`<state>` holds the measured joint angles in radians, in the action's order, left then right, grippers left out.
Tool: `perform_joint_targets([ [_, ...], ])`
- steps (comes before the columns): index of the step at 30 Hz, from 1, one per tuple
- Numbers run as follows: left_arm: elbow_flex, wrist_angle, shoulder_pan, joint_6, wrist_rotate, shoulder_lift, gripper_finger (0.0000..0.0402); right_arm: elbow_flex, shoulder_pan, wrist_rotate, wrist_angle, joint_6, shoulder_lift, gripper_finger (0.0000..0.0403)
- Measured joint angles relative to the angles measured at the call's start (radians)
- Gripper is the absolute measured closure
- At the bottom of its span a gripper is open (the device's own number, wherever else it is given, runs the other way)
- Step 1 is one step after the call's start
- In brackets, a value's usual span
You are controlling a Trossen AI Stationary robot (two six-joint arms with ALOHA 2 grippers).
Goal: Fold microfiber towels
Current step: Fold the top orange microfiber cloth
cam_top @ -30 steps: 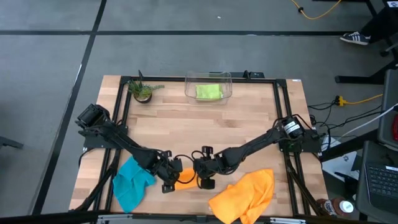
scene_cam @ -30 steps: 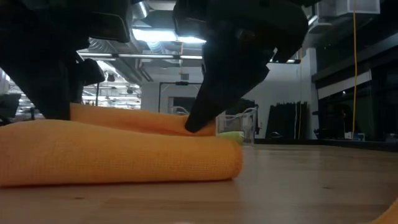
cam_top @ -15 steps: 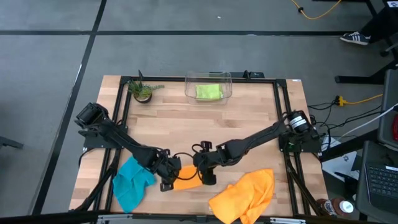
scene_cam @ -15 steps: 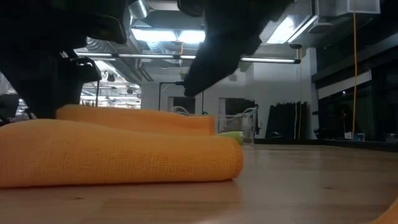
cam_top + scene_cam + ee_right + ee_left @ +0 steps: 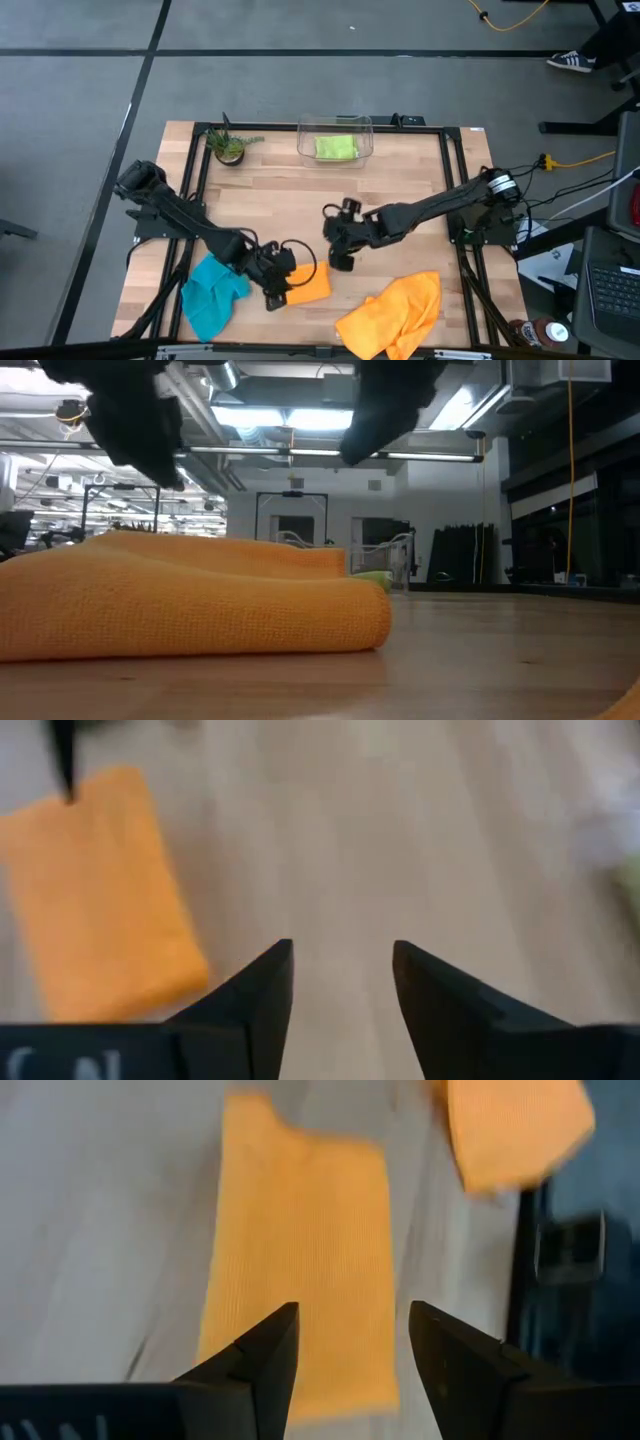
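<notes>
Right at the front edge of the table (image 5: 400, 210) lies a loose orange towel (image 5: 392, 312), all bumpy and not folded, and a teal blue towel (image 5: 212, 296) sits crumpled near the front left side. Between them, a little farther in, is a second orange towel, folded (image 5: 308, 283) into a neat flat rectangle; in the low view it looks like a thick soft roll (image 5: 190, 600) lying on the wood. The left gripper (image 5: 276, 290) is just beside this folded towel, over its left edge, and its two dark fingers (image 5: 262, 1355) are spread apart with nothing between them. The right gripper (image 5: 340, 262) is lifted up a bit past the folded towel, toward the middle of the table, and its fingers (image 5: 262, 985) are spread apart too, holding nothing, with only bare wood under them. At the far side of the table stands a clear plastic bin (image 5: 334, 139) with a lime green towel (image 5: 335, 147) folded inside it. A small potted plant (image 5: 230, 147) stands to the left of the bin, near the far left corner.
</notes>
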<state>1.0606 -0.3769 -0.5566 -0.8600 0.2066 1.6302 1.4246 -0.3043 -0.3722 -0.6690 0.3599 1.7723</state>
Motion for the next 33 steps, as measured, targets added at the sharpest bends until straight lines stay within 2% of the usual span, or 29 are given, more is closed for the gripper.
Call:
perform_joint_targets([
  [4,0.001,0.149,-0.037,-0.068,0.176,0.072,0.0219,0.000,-0.002,-0.049,-0.096,-0.001,-0.069,0.0234],
  [8,0.002,0.252,-0.062,-0.080,0.229,0.152,0.0219,0.000,-0.001,-0.054,-0.173,0.005,-0.139,0.0234],
  [12,0.033,0.267,-0.070,0.003,0.271,0.223,0.0219,0.000,-0.007,-0.054,-0.235,0.072,-0.200,0.0234],
  [14,0.034,0.262,-0.069,0.053,0.326,0.244,0.0219,0.000,-0.009,-0.054,-0.264,0.102,-0.220,0.0234],
  [20,0.034,0.258,-0.068,0.061,0.486,0.319,0.0219,0.000,-0.022,-0.054,-0.309,0.135,-0.242,0.0234],
  [23,0.034,0.249,-0.068,0.065,0.481,0.370,0.0219,0.000,-0.027,-0.054,-0.311,0.134,-0.243,0.0234],
  [27,0.040,0.229,-0.059,0.143,0.475,0.402,0.0219,0.000,-0.027,-0.054,-0.311,0.133,-0.243,0.0234],
  [31,0.042,0.187,-0.021,0.355,0.433,0.398,0.0219,0.000,-0.027,-0.061,-0.312,0.130,-0.243,0.0234],
  [33,0.042,0.187,0.010,0.498,0.375,0.391,0.0219,0.000,-0.027,-0.070,-0.313,0.130,-0.243,0.0234],
])
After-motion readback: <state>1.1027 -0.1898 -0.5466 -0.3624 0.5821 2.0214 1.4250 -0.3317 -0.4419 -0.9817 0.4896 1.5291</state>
